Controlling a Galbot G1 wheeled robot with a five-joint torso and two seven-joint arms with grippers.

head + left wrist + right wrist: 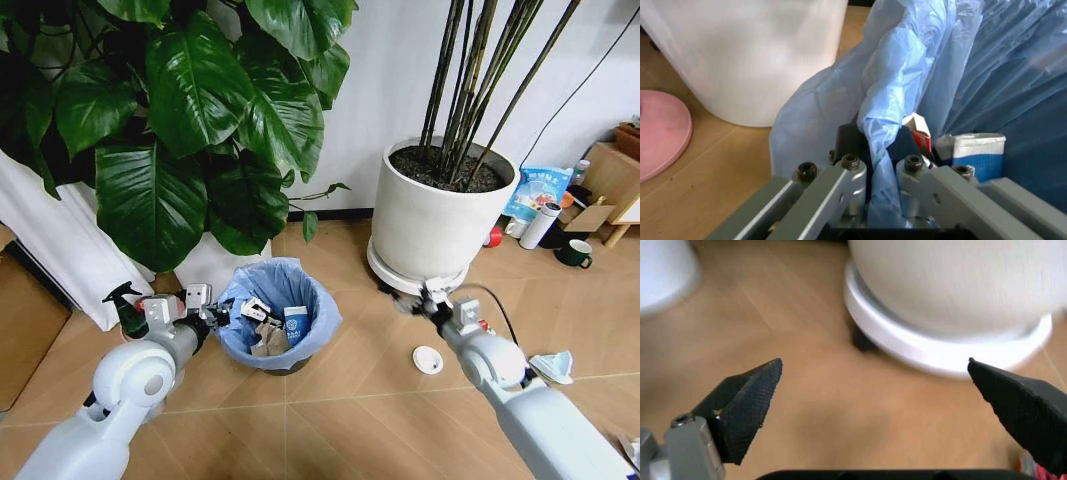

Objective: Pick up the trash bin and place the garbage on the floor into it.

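On the left of the head view, a dark spray bottle (122, 305) stands on the wood floor (350, 390) under the big leafy plant (190, 110), and just beside it the left gripper (222, 312) reaches to the near-left rim of the trash bin (232, 345). Its fingers (852, 186) are pressed together on the bin's rim, pinching the dark edge and a fold of the light blue liner between them, as the left wrist view shows. Inside the bin lie wrappers and a small blue-and-white carton (296, 324). Right of the bin, the right gripper (425, 295) hangs low over bare floor close to the wheeled base of the large white pot (440, 222), its black fingertips (750, 395) spread wide and holding nothing. A white disc (428, 359) lies on the floor just beside that arm, and a pale blue scrap (553, 366) farther right.
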